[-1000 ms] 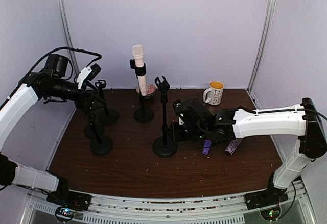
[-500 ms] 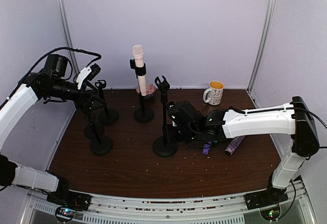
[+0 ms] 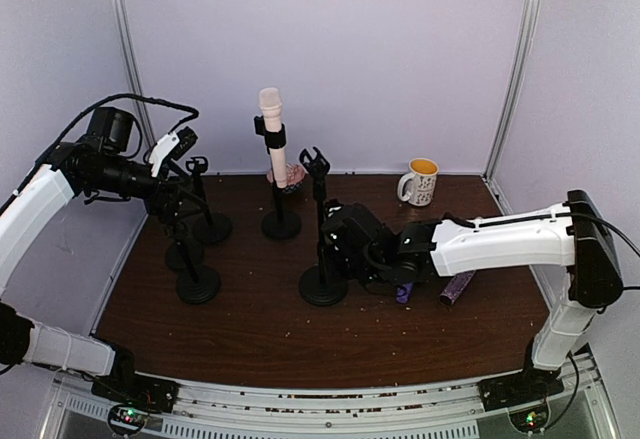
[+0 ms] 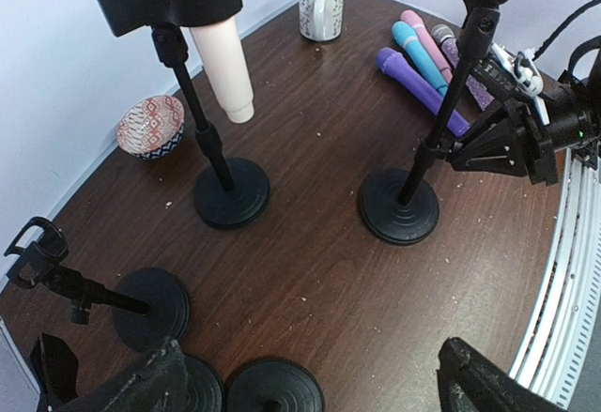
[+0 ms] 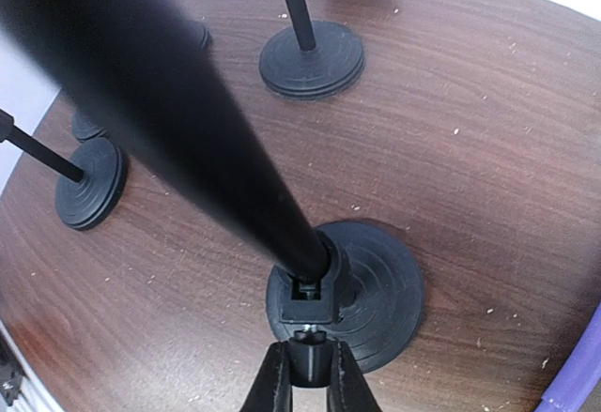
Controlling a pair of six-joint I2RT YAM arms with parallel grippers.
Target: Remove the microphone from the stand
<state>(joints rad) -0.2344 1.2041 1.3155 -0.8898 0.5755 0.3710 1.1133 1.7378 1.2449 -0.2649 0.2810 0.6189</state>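
Leftward across the table (image 3: pixel 250 329) the right gripper (image 5: pixel 308 360) has slid since a second ago. Its fingers, apart then, now pinch a small black stub at the foot of the centre stand (image 3: pixel 322 287), just above its round base. That stand's clip is bare, and its pole fills much of the right wrist view. Behind it and slightly left, well apart from both grippers, the microphone (image 3: pixel 272 134) sits upright in the clip of the rear stand (image 3: pixel 281 224). The centre stand lies between it and the right gripper. The left gripper (image 4: pixel 310 365) hangs high at the left with its jaws spread wide, holding nothing, above three more stands (image 3: pixel 198 284) with bare clips, which makes five stands in all. Four loose microphones (image 4: pixel 418 79) lie side by side on the wood just right of the right gripper: purple, blue, pink and a glittery one. One mug (image 3: pixel 420 181) stands at the back right. One patterned bowl (image 4: pixel 150 126) sits near the rear stand's base.
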